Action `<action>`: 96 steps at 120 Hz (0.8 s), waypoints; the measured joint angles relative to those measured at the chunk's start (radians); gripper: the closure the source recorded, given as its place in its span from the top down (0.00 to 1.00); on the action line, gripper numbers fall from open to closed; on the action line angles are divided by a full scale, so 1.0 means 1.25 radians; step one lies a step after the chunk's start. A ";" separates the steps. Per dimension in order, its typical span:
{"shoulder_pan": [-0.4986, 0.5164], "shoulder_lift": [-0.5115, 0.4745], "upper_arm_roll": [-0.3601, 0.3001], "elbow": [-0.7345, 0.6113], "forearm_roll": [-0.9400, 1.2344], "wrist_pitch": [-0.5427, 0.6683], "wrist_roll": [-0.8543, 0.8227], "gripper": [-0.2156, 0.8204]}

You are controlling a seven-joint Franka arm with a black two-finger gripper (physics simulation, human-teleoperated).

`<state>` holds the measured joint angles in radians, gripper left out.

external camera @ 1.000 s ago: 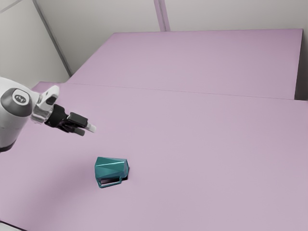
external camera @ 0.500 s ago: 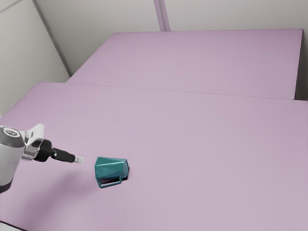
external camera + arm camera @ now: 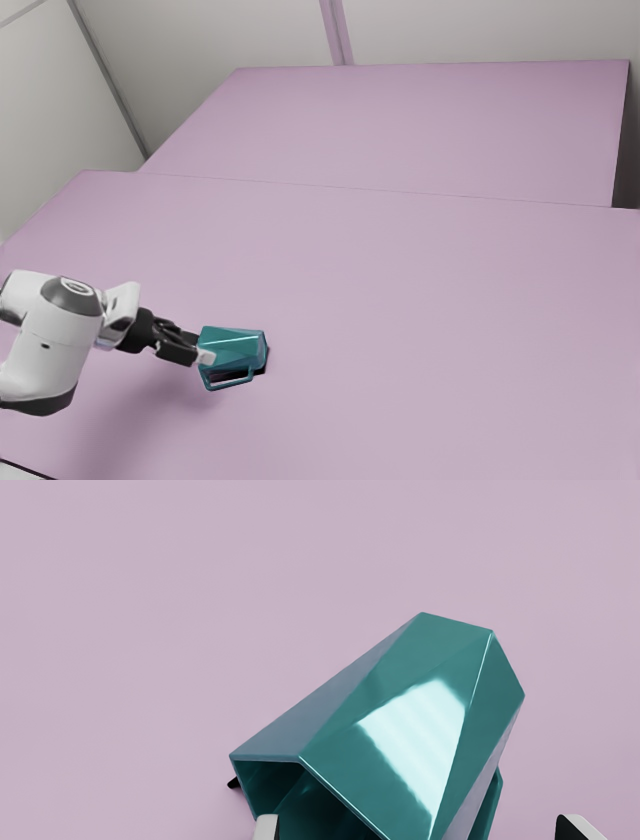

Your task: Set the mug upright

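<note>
The teal faceted mug point(image 3: 232, 350) lies on its side on the pink table, its handle toward the exterior view's bottom. My gripper point(image 3: 203, 352) is at the mug's end nearer the arm, low over the table. In the wrist view the mug point(image 3: 390, 720) shows its open mouth facing my hand, and the gripper point(image 3: 417, 827) stands open with its fingertips wide apart. One fingertip overlaps the mouth's edge in that view; the other is off past the handle side. Whether either touches the mug I cannot tell.
Pink tabletop point(image 3: 400, 300) surrounds the mug. A second pink surface point(image 3: 430, 130) lies beyond a seam toward the exterior view's top, with a pale wall point(image 3: 480, 30) behind it.
My hand first came down toward the table, then moved toward the exterior view's right, up to the mug. The fingers, lined up half a second ago, now show separately. The mug has not moved.
</note>
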<state>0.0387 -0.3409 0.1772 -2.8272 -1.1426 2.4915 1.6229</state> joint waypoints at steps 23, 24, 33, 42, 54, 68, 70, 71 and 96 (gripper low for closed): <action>-0.039 0.034 -0.015 0.005 -0.049 0.030 0.048 0.79; -0.041 0.036 -0.015 0.005 -0.051 0.031 0.050 0.79; -0.058 0.052 -0.016 0.012 -0.065 0.042 0.065 0.77; -0.071 0.059 -0.019 0.016 -0.080 0.052 0.078 0.73; -0.078 0.061 -0.030 0.017 -0.096 0.064 0.093 0.64; -0.079 0.061 -0.034 0.019 -0.105 0.076 0.108 0.52; -0.079 0.061 -0.034 0.019 -0.107 0.077 0.110 0.51; -0.079 0.061 -0.034 0.019 -0.108 0.078 0.111 0.50; -0.079 0.051 -0.044 0.033 -0.112 0.089 0.131 0.30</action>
<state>-0.0596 -0.2770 0.1225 -2.7854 -1.2832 2.6033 1.7863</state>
